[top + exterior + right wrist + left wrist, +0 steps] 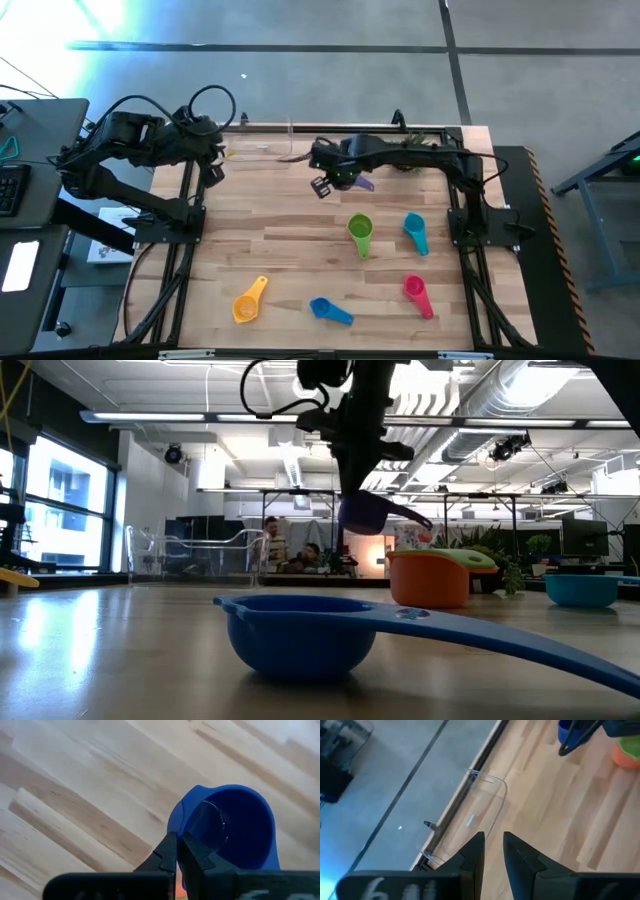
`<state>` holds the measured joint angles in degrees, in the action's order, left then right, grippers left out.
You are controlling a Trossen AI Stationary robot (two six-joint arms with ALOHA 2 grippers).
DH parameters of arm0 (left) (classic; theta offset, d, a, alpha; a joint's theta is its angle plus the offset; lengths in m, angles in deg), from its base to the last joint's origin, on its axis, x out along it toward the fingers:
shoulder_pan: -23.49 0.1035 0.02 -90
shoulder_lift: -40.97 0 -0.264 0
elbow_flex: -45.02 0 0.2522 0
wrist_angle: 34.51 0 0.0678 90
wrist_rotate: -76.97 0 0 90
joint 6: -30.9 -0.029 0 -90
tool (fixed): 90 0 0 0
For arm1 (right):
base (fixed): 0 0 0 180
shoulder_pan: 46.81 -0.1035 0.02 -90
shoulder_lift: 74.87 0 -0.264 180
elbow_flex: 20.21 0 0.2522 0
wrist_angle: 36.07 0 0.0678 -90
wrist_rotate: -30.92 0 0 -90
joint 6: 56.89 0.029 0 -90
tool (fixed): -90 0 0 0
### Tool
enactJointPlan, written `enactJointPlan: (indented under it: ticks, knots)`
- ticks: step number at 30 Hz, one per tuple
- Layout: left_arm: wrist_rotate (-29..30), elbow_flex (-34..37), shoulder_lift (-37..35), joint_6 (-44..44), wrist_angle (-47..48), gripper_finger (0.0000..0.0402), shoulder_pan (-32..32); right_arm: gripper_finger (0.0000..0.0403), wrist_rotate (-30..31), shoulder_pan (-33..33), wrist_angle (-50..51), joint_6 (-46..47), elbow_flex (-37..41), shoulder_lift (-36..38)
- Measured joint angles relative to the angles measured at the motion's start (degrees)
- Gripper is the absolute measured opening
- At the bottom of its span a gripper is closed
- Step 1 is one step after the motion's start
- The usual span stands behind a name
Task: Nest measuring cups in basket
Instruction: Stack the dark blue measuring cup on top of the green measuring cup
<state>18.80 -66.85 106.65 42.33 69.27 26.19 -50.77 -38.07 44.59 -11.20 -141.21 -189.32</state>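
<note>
My right gripper [338, 180] hangs over the far middle of the table, shut on the purple cup [360, 184]. In the low view that cup [365, 515] floats above the wood. The clear basket [262, 148] stands on its base at the far edge, left of this gripper, and also shows in the left wrist view [485, 805]. My left gripper [492, 842] waits at the far left beside the basket, its fingers a little open. The green cup [360, 228] sits in the orange cup [430, 582]. The teal [415, 232], pink [417, 292], blue [330, 311] and yellow [250, 300] cups lie on the table. My right gripper holds the purple cup by its rim [173, 826], one finger outside the wall and one inside the bowl. The fingers come from above, pointing down. The cup is lifted clear of the table and hangs below them, its handle [412, 518] sticking out sideways.
Bare wood lies between the basket and the cups in the near half. Black frame rails [185, 250] run along the table's left and right sides. A desk with a keyboard [10, 185] stands beyond the left edge.
</note>
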Motion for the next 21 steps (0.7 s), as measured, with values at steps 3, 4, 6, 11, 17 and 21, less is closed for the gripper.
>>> enactJointPlan:
  ticks: [3,4,6,11,17,21]
  knots:
    - [-1.6,0.0,0.0,-2.8,0.0,0.0062,0.0,0.0,2.2,-2.4,1.0,7.9,0.0,0.0]
    - [-1.9,0.0,0.0,-3.8,0.0,0.0062,0.0,0.0,3.2,-3.2,1.5,10.5,0.0,0.0]
    - [-2.2,0.0,0.0,-5.9,0.0,0.0062,0.0,0.0,5.4,-4.7,2.3,15.7,0.0,0.0]
    - [-2.8,0.0,0.0,-10.7,0.0,0.0062,0.0,0.0,10.3,-8.6,5.2,27.7,0.0,0.0]
    - [-2.8,0.0,0.0,-14.5,0.0,0.0062,0.0,0.0,12.9,-12.9,8.2,39.0,0.0,0.0]
    - [-2.8,0.0,0.0,-15.1,0.0,0.0062,0.0,0.0,14.4,-15.9,10.7,46.5,0.0,0.0]
